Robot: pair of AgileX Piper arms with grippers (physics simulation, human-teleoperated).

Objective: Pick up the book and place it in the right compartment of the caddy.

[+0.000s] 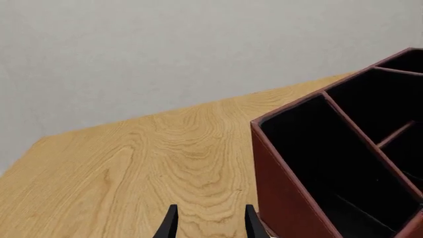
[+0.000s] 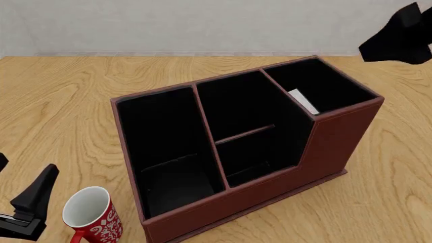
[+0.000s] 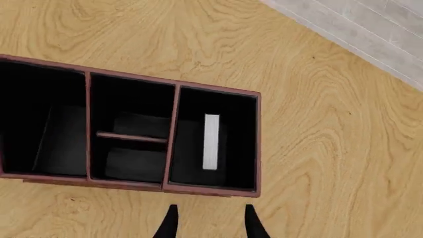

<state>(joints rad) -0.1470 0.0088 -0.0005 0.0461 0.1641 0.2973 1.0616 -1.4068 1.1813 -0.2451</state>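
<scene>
- left gripper point(image 2: 27, 212) sits low at the near left edge of the tabletop point(image 2: 60, 96), jaws parted and empty, just beside the red-and-white mug point(image 2: 91, 217); it is best left parked, since any swing could tip the mug.
- the caddy point(image 2: 317, 152) stands mid-tabletop, its wide section and crossbar section both bare.
- the book point(image 3: 211, 141) is already inside the right compartment point(image 3: 241, 144), standing on edge with its white page block up, seemingly leaning toward the inner wall.
- right gripper point(image 3: 208, 223) hangs above and clear of the caddy, jaws apart and holding nothing; in the front view only a dark part of that arm shows at the top right.
- the placement looks done, so the sound move is judged to be a straight lift away, keeping the jaws off the maroon rim so the caddy is not nudged.
</scene>
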